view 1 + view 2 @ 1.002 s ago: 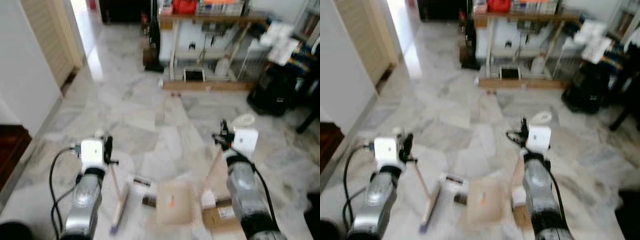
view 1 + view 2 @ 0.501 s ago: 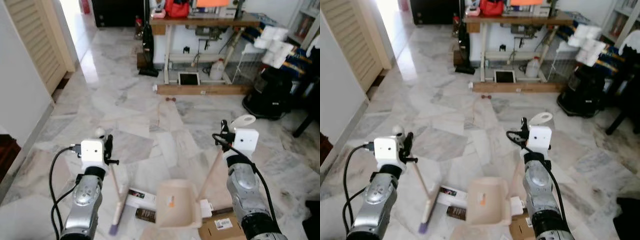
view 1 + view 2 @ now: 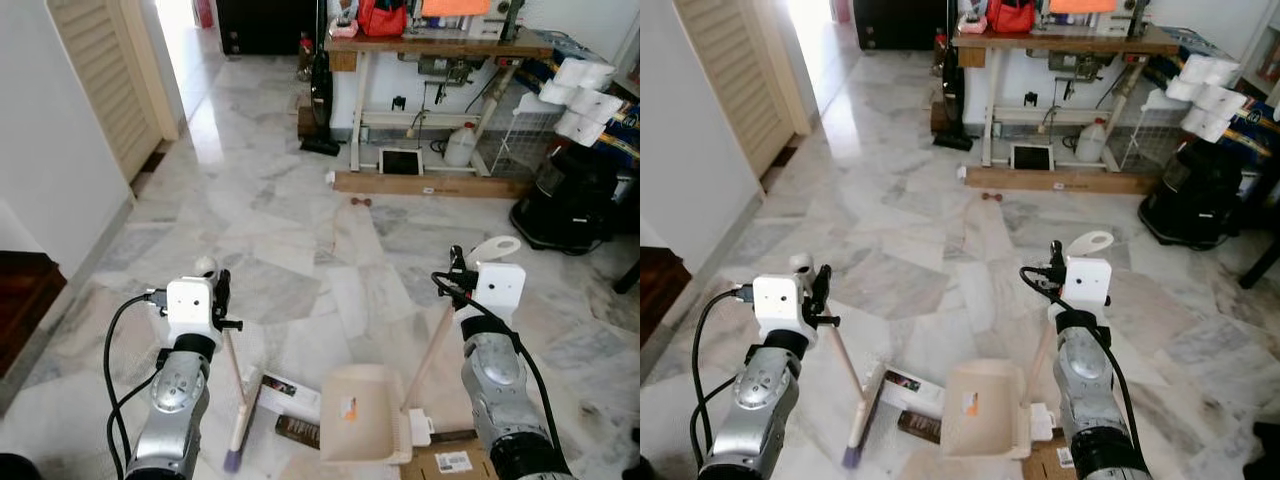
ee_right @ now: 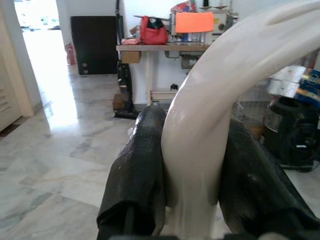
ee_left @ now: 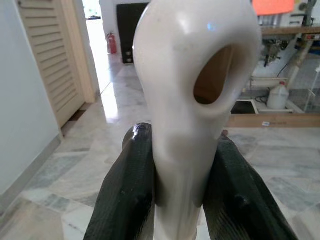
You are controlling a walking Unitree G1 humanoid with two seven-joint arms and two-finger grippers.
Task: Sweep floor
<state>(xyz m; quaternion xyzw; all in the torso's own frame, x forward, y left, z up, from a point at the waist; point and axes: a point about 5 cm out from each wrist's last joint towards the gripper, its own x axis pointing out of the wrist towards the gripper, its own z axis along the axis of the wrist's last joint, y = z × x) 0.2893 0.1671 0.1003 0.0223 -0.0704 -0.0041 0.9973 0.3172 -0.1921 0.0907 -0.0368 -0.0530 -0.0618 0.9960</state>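
a cream broom (image 3: 238, 400) stands tilted on the grey-white marble floor (image 3: 290, 230), its purple-tipped brush head resting low on the left. beside it, to the right, a cream dustpan (image 3: 358, 428) lies flat on the floor, its long handle (image 3: 430, 345) slanting up to the right.

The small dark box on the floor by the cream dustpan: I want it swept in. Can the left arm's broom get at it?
Probably yes: the small dark box lies between broom head and cream dustpan, nothing between.
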